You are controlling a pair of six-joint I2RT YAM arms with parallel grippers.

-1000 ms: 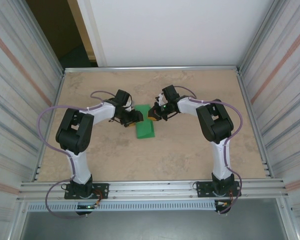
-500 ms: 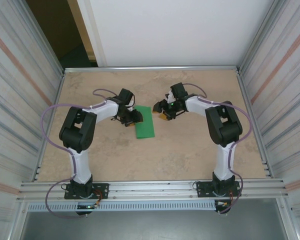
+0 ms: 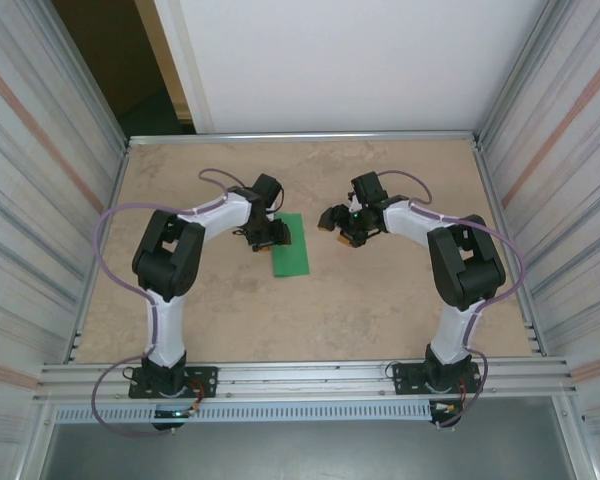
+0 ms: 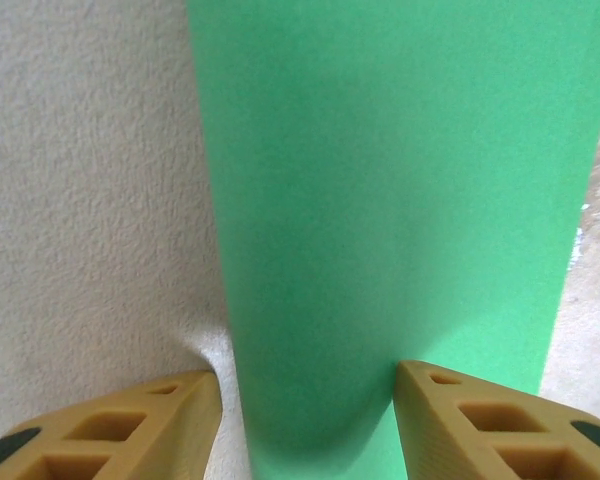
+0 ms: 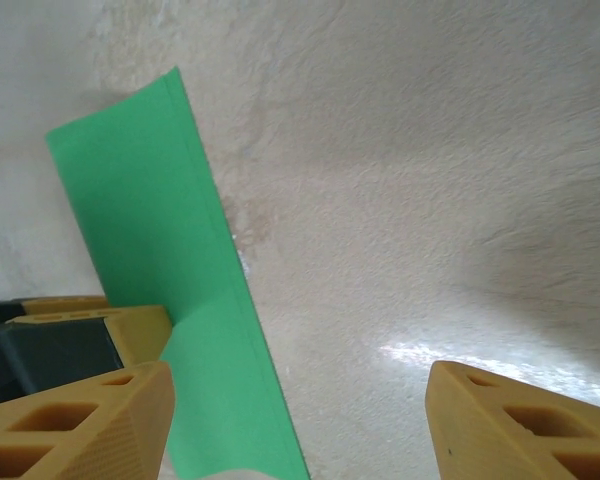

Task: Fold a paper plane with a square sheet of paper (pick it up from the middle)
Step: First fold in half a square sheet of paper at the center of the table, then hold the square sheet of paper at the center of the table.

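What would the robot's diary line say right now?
folded bright green paper sheet: on beige table | left fingers: open, either side of paper's left edge | right fingers: open, over bare table beside paper

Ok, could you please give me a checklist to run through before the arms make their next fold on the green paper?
1. Left gripper open: ok, fingers apart with the green paper's left edge between them.
2. Right gripper off the paper: ok, open over bare table, to the paper's right.
3. Paper flat on the table: ok in the top view, lying as a narrow rectangle.
4. Left fingers touching the paper: cannot tell.
5. Plane shape reached: not ok, no pointed nose yet.
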